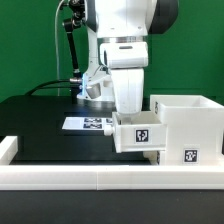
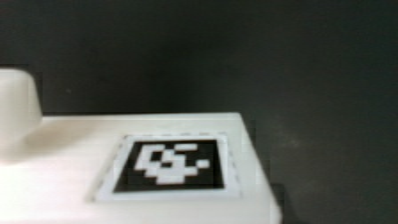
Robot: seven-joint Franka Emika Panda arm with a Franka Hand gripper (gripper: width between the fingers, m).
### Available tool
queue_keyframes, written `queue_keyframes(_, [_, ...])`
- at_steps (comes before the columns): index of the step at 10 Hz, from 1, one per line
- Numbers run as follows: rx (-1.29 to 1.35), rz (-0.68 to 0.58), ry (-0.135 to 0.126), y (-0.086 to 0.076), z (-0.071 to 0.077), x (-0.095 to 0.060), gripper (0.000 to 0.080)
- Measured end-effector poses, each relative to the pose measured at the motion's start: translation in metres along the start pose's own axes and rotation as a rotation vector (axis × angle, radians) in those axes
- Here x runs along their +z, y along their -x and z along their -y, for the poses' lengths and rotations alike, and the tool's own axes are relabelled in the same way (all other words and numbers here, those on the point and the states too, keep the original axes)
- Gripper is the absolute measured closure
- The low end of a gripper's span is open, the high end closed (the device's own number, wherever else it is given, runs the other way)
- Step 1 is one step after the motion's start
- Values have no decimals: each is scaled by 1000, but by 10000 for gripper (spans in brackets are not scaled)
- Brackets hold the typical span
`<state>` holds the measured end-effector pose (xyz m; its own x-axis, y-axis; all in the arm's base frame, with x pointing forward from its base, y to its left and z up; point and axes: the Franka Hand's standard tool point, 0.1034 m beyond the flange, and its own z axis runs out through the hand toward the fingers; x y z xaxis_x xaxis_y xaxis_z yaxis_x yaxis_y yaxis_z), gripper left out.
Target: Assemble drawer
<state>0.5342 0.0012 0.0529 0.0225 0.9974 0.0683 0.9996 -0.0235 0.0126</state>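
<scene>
Green backdrop, black table (image 1: 40, 125), white rail (image 1: 60, 176) along the near edge. Exterior view: arm (image 1: 125, 45) down over the middle of the table, wrist housing low, gripper (image 1: 130, 116) at the top of a small white box (image 1: 137, 134) carrying a tag. Fingers hidden behind housing and box; cannot tell whether spread, closed, or clamped on the part. Small box sitting against the left face, in this view, of the larger open-topped drawer case (image 1: 185, 125), itself tagged low on its front. Marker board (image 1: 87, 124) flat on the table behind, just beside the small box on the view's left. Cables trailing off the arm toward the rear.

Wrist view: blurred, close. White flat face of a part (image 2: 107, 150) with a black-and-white tag (image 2: 171, 162), dark table beyond. Pale rounded shape (image 2: 16, 100) at the frame edge, possibly a finger; not certain.

Judged step: seating the small box into the case. Best done by keeping the box square to the opening, edges parallel, pushing straight and slow, no tilt, stopping if it binds.

Exterior alone gives box-to-case alignment and arm pose. Wrist alone gives the part's face and tag detail; no case visible there.
</scene>
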Motion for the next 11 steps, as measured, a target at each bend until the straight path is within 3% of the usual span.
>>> queue_keyframes(8, [-9,-1,3,-11,-1,0,757])
queue_keyframes(11, [-16,-2,14,-8,-2,-1,757])
